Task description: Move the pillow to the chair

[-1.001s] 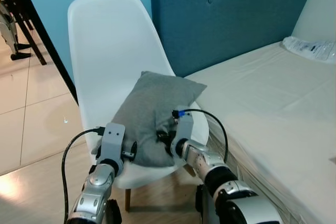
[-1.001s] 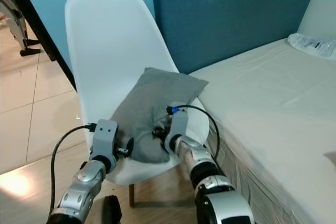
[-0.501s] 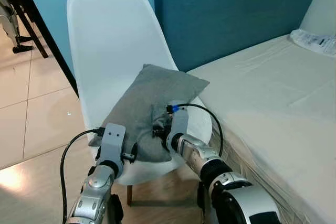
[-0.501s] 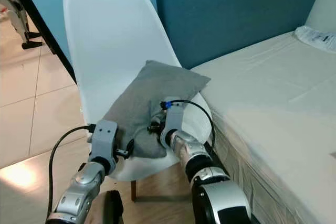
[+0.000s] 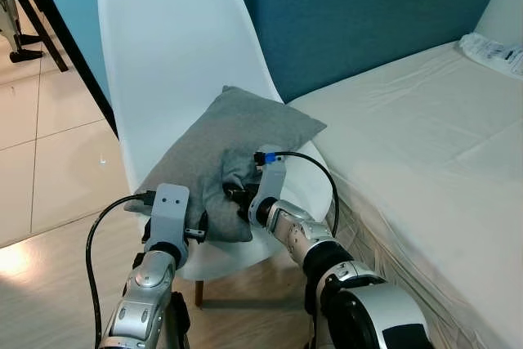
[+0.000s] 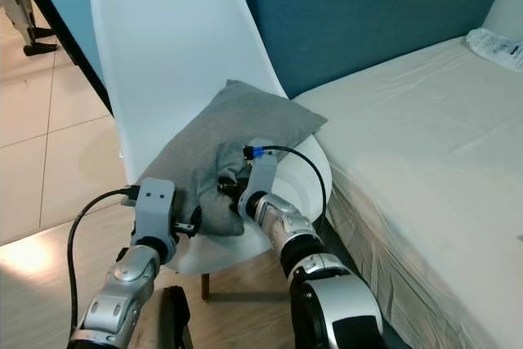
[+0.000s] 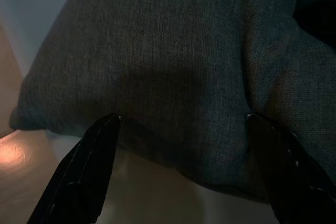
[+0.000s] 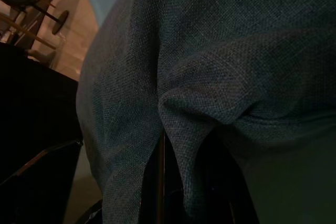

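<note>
The pillow (image 5: 221, 157) lies on the seat of the chair (image 5: 167, 46), slanting from the lower left of the head views up toward the centre, its upper corner reaching the seat's right edge near the bed (image 5: 425, 153). The right gripper (image 5: 235, 199) sits at the pillow's near edge, just below the middle of the frame, clamped on a bunched fold of the grey cloth; in the right wrist view that fold (image 8: 199, 108) humps up and drapes down between the fingers, which show on either side of it. The left gripper (image 7: 181, 169) is at the pillow's lower left edge, fingers (image 7: 84, 171) spread wide apart, their tips against the hem where cloth meets the white seat. Both arms reach forward and up from the bottom of the frame: the left forearm rises nearly straight, its grey wrist block (image 5: 170, 210) close under the pillow's corner with a black cable looping out to the left; the right forearm angles in from lower right, a black cable with a blue plug (image 5: 260, 155) arching over its wrist. The pillow is a soft, woven, heather-grey rectangle, creased where it is pinched. The chair is a smooth, glossy white moulded shell with a tall rounded back. The bed at the right is covered in cream fabric, backed by a teal padded headboard (image 5: 368, 14).
</note>
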You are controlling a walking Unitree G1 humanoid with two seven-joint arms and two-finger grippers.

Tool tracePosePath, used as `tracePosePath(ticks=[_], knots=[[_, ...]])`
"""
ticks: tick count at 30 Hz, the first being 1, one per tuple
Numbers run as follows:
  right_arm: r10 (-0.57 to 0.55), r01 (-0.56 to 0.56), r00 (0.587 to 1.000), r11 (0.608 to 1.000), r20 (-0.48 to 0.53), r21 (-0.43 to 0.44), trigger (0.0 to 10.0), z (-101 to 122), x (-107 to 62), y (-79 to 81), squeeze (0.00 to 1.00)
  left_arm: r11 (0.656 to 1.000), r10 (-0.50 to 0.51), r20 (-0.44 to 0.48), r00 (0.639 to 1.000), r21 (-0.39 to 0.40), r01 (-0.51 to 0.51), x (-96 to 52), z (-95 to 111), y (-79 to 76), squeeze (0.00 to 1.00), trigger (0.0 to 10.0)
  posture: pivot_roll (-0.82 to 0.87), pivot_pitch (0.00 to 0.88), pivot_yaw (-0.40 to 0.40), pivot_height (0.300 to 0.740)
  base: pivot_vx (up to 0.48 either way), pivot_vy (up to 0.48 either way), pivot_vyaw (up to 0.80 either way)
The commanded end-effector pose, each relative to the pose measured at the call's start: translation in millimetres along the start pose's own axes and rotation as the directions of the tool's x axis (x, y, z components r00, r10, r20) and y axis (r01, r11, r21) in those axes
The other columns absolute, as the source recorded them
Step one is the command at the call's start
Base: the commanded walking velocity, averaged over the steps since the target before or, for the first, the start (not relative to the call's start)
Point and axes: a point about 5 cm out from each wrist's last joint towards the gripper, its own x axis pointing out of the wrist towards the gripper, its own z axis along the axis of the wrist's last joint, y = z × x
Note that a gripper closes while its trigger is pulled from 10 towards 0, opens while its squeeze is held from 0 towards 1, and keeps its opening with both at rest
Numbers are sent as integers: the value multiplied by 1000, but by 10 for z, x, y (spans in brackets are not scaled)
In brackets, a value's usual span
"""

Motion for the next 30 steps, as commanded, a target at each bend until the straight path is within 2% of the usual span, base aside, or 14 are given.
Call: tracePosePath(ticks=[1,2,8,9,15,22,26,30], knots=[[43,-43,999,999,-10,-8,10000,-55,55,136,0,1000,-25,-59,998,-8,25,-39,-122,-71,0,10000,6,276,1,550,0,0,0],[59,-59,998,998,-34,3,10000,-147,37,129,0,1000,-22,-60,998,-10,22,-37,-120,-70,0,10000,-3,284,-1,550,0,0,0],[85,-85,995,996,-48,5,10000,-236,18,130,0,1000,-21,-64,998,-13,20,-38,-116,-77,0,10000,-10,288,-1,550,0,0,0],[93,-93,995,996,-36,3,10000,-244,4,116,1000,1000,-23,-66,998,-15,22,-35,-118,-88,0,10000,-16,290,-1,550,0,0,0],[116,-116,993,993,-4,20,10000,-218,-24,83,1000,1000,-28,-67,997,-17,27,-21,-115,-110,0,10000,-21,284,-2,550,0,0,0],[229,-230,973,973,31,25,10000,-164,-88,89,1000,1000,-26,-62,998,-17,25,26,-93,-117,0,10000,-32,266,-5,550,0,0,0],[291,-296,954,953,66,68,10000,-141,-192,37,1000,999,-26,-54,998,-21,24,63,-67,-128,0,10000,-40,253,-5,550,0,0,0],[340,-342,939,937,45,66,10000,-183,-473,-99,1000,999,-32,-42,999,-25,31,120,-33,-149,0,10000,-72,235,0,550,0,0,0]])
